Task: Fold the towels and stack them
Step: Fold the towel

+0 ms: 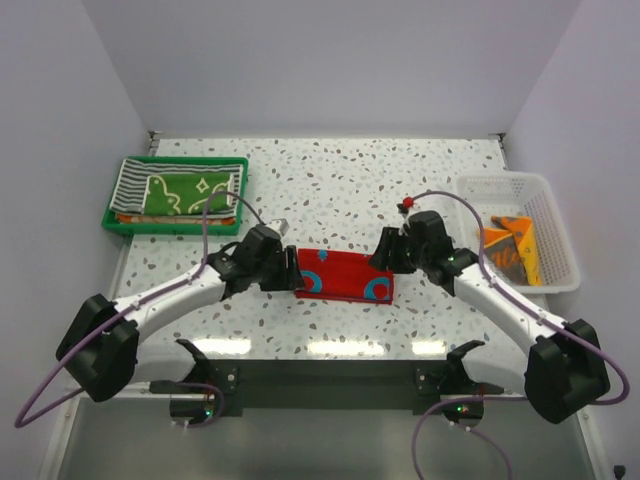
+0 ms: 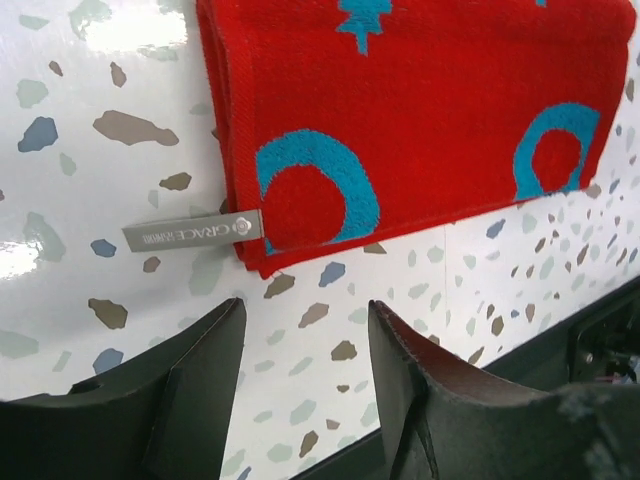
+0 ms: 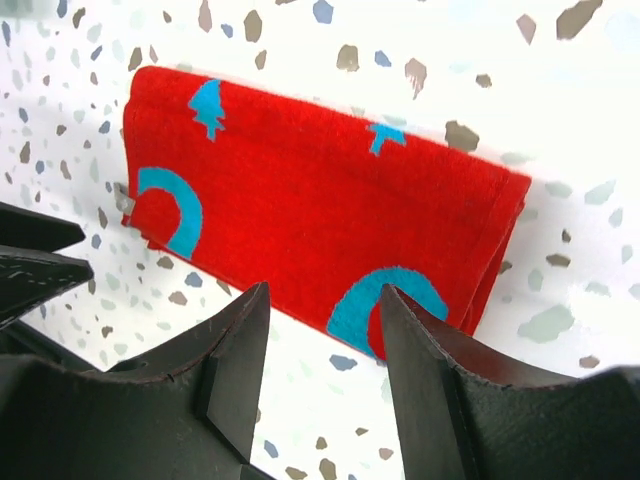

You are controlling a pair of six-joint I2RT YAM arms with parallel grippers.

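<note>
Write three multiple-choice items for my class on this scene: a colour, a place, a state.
1. The top towel in the green plastic tray is: A green with white drawings; B plain yellow; C blue.
2. The folded red towel with blue shapes lies: A in that tray; B on the speckled tabletop between the left gripper and right gripper; C over an arm.
3. The left gripper is: A shut on the red towel; B open, empty; C shut on a label.
Answers: 1 A, white outlines on green; 2 B, seen in the top view; 3 B, tabletop shows between its fingers.
</note>
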